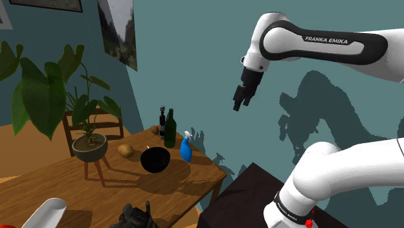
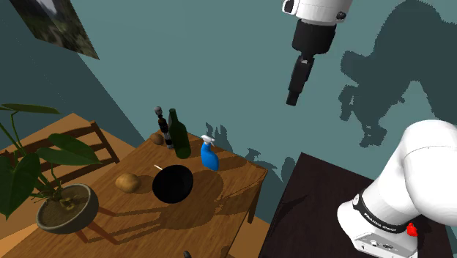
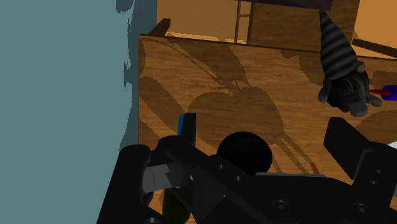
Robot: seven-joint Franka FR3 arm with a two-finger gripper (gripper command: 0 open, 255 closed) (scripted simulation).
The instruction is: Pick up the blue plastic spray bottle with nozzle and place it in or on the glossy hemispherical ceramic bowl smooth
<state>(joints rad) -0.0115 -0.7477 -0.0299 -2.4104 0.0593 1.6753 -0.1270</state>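
Arm raised high, pincer [image 1: 242,100] hanging in open air in front of the teal wall, well above the bench [image 1: 78,188] and well apart from everything on it. Pincer released: jaws stand apart with nothing between them. Judgement: this is a pre-approach pose and the reach down has not begun.

Blue spray bottle [image 1: 186,150] stands on the bench near the end closest to the dark stand [image 1: 249,194], just beside the black bowl [image 1: 155,160] with a small gap between them. In the shoulder view the bowl lies to the bottle's left. A tall green bottle [image 1: 169,129] and a smaller dark bottle [image 1: 162,118] stand behind, nearer the wall. A potato [image 1: 126,151] lies on the bowl's far side.

Why it sits well, as I read it: the bottle is on the open side of the cluster, so a descent from above meets it first. The green bottle is near enough to be knocked if the jaws come in wide. The bowl sits rim up and close by, so the carry looks short.

Orientation: bottle upright, base flat on the wood, long axis vertical. White nozzle head on top. In the second exterior view it seems to point toward that view's left, at the green bottle. The narrow neck under the head looks like the natural place to grip.
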